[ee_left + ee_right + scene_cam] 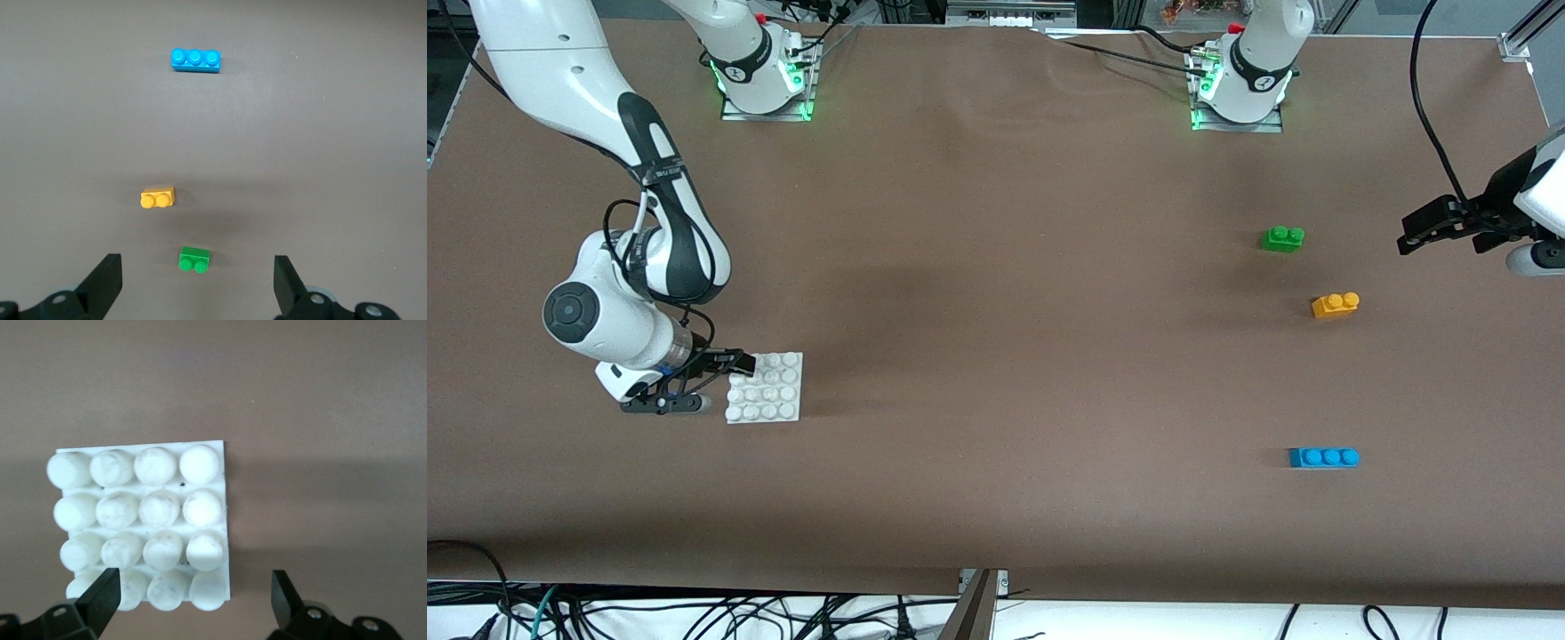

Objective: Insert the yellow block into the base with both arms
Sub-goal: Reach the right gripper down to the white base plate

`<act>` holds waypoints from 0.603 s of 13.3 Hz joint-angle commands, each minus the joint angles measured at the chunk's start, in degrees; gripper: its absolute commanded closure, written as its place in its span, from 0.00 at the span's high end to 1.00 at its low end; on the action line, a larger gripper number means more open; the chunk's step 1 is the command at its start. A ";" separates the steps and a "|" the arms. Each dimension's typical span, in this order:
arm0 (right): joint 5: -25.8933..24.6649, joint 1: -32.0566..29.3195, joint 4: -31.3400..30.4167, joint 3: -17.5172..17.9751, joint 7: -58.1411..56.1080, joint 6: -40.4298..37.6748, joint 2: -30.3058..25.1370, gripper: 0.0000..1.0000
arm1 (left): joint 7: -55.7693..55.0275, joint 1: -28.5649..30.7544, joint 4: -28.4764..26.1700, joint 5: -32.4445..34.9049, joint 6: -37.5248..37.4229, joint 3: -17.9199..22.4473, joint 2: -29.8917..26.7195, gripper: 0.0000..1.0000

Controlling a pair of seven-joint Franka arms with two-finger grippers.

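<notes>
Yellow block (1335,305), at the frame's right, is to be approached from above by the open, empty left gripper (1430,229); the right gripper (710,382), jaws apart, is to be closed on the base (766,388).

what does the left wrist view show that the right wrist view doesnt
Only the left wrist view shows the three bricks: the yellow block, the green brick and the blue brick, lying apart, with the open left gripper above them. Only the right wrist view shows the base, with the open right gripper at its edge. Both share the brown table and a pair of black fingertips holding nothing.
</notes>
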 commanded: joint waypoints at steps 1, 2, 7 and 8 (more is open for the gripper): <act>2.00 -0.70 0.28 0.46 -0.71 1.28 0.56 1.00 | 0.47 -0.19 1.96 -1.28 -1.54 0.38 0.78 1.00; 2.44 -0.70 0.46 0.46 -0.62 1.37 0.82 1.00 | 0.47 -0.19 1.96 -1.28 -1.54 0.38 0.78 1.00; 2.97 -0.62 1.34 0.46 -1.15 5.23 3.90 1.00 | 0.47 -0.19 1.96 -1.28 -1.54 0.38 0.78 1.00; 3.05 -0.53 1.34 0.46 -1.15 6.11 4.16 1.00 | 0.47 -0.19 1.96 -1.28 -1.54 0.38 0.78 1.00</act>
